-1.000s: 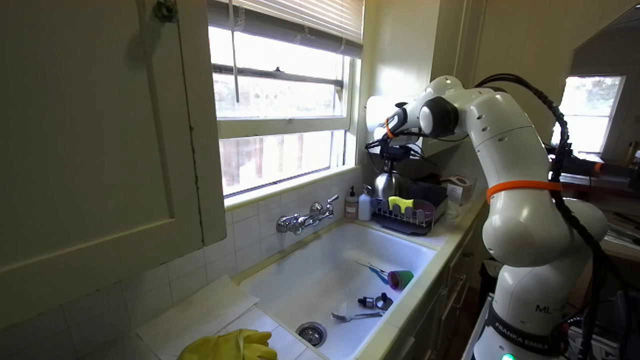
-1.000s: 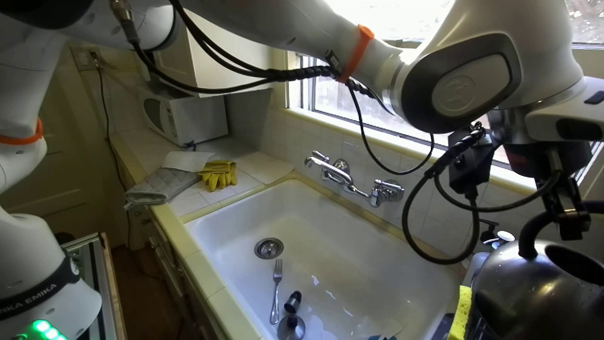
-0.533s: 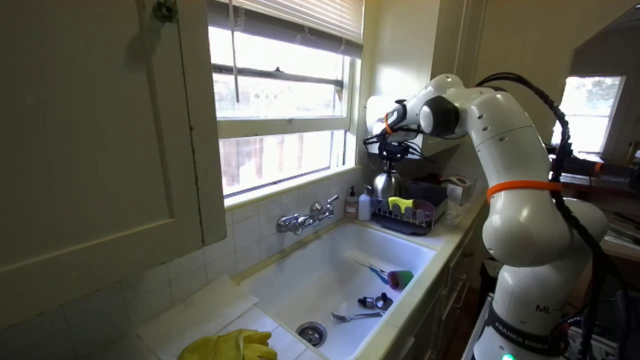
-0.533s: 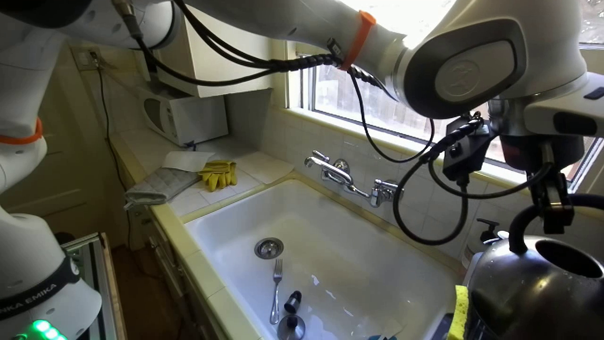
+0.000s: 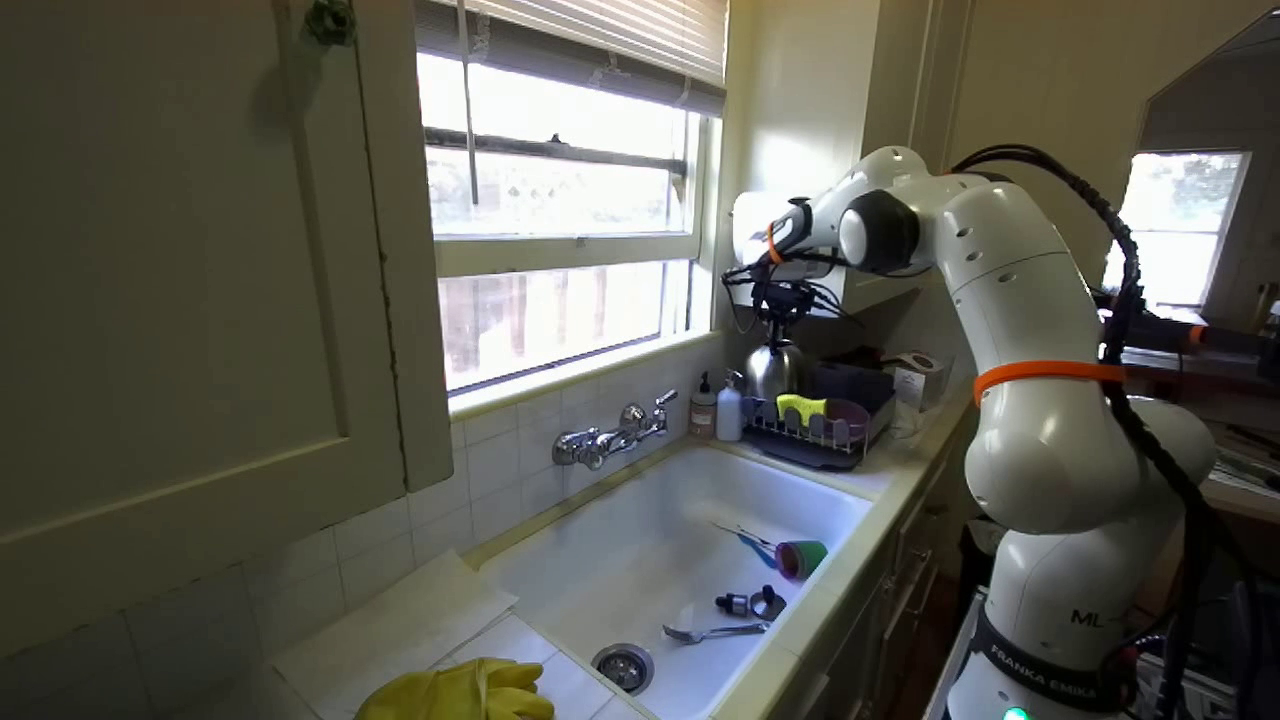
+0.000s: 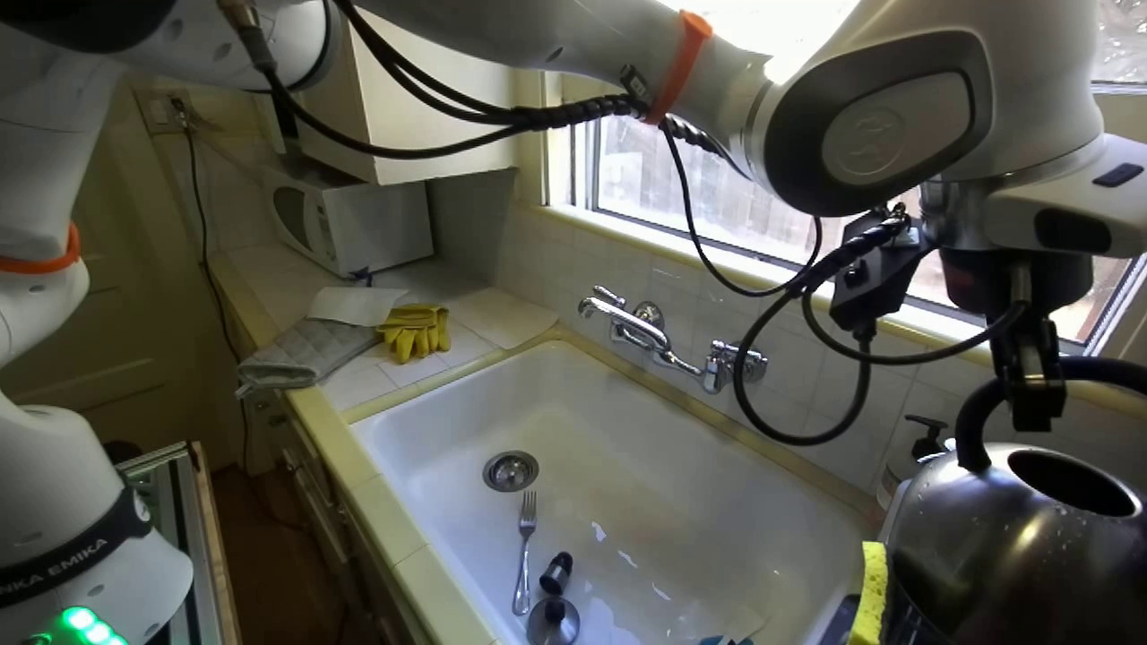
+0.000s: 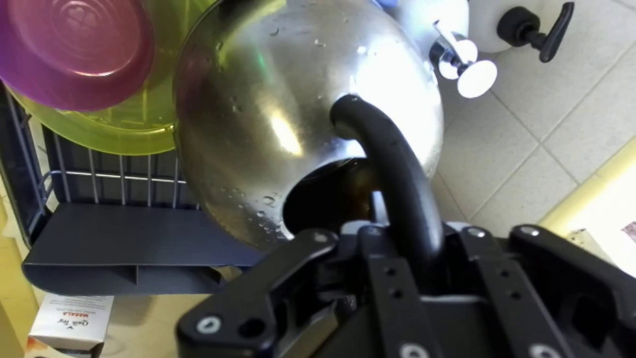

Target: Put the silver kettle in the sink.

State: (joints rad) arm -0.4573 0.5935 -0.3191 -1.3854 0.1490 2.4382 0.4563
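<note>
Gripping the silver kettle (image 7: 293, 124) by its black arched handle (image 7: 395, 169), the end effector (image 7: 421, 236), pinched closed, holds it near two pump bottles (image 5: 730, 412), outside the white sink (image 6: 627, 448).

Window (image 5: 560, 195) above sink (image 5: 620, 545) blown out white; daylight enters there. Cupboard door (image 5: 200, 300) near sink dim, shaded. Floor (image 6: 278, 546) beside sink dark. Hard white glare in wrist view on silver kettle (image 7: 298, 114), past sink's end.
</note>
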